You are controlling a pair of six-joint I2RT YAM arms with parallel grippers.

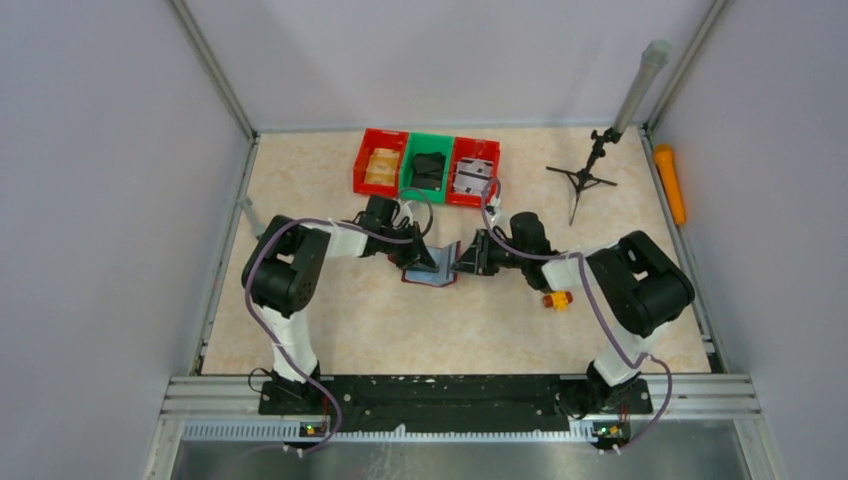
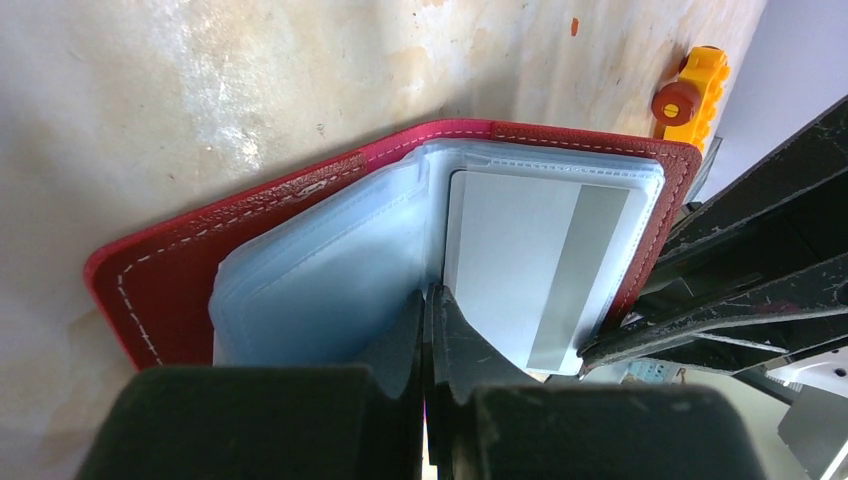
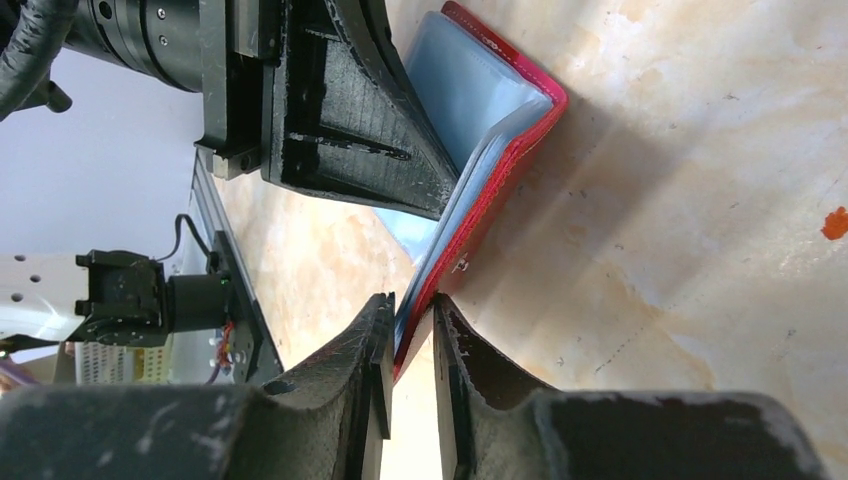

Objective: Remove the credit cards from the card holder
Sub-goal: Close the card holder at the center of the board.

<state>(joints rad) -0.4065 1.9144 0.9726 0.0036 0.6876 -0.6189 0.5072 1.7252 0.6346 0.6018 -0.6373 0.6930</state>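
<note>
1. beige table inside grey walls; three bins sit at the far edge.
2. holder is mid-table between the two arms, open in a v, with its red cover outward and its clear sleeves showing.
3. right gripper: jaws narrow, nipping the edge of the raised cover.
4. left gripper: jaws fully together, tips down at the fold among the sleeves. i cannot tell if a sleeve leaf is caught between them.
5. card: pale with a grey stripe, in a sleeve just beside the left tips.
6. progress, as i judge it: the holder is open and steadied, which is a late part. cards already lie in the bins, so much of the pulling out is done, with the striped one still to do.
</note>
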